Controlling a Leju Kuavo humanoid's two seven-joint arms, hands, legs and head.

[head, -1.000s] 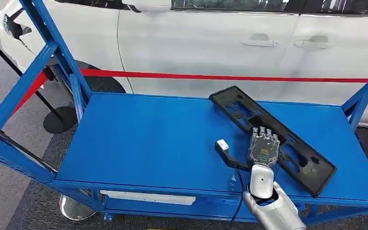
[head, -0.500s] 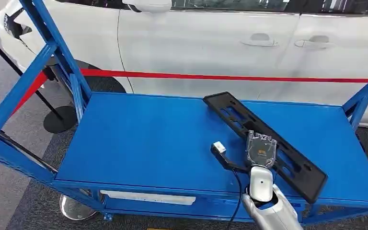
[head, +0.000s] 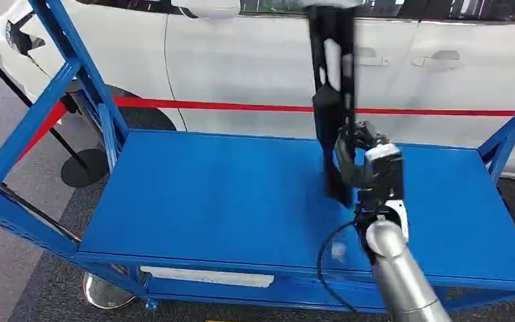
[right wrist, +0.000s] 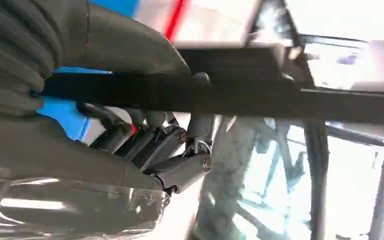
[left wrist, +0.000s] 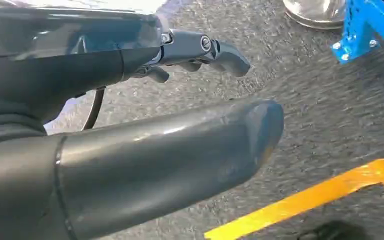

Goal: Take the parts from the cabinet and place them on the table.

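Observation:
A long black plastic part (head: pixel 332 80) with cut-outs stands nearly upright above the blue cabinet shelf (head: pixel 208 194), blurred by motion, its lower end just over the shelf. My right hand (head: pixel 369 164) grips it near that lower end, from the right side. In the right wrist view the part (right wrist: pixel 280 102) runs as a dark bar between the thumb and the fingers (right wrist: pixel 180 160) of that hand. My left hand (left wrist: pixel 130 150) hangs over grey carpet, fingers apart, holding nothing.
A white car (head: pixel 255 60) stands close behind the cabinet, with a red barrier belt (head: pixel 241 106) in front of it. Blue frame posts rise at the left (head: pixel 74 74) and right (head: pixel 509 134). Yellow floor tape (left wrist: pixel 305 200) and a blue cabinet foot (left wrist: pixel 365 30) lie near my left hand.
The part lay flat on the shelf under my right hand; now the hand has turned and raised it, so it stands upright above the shelf.

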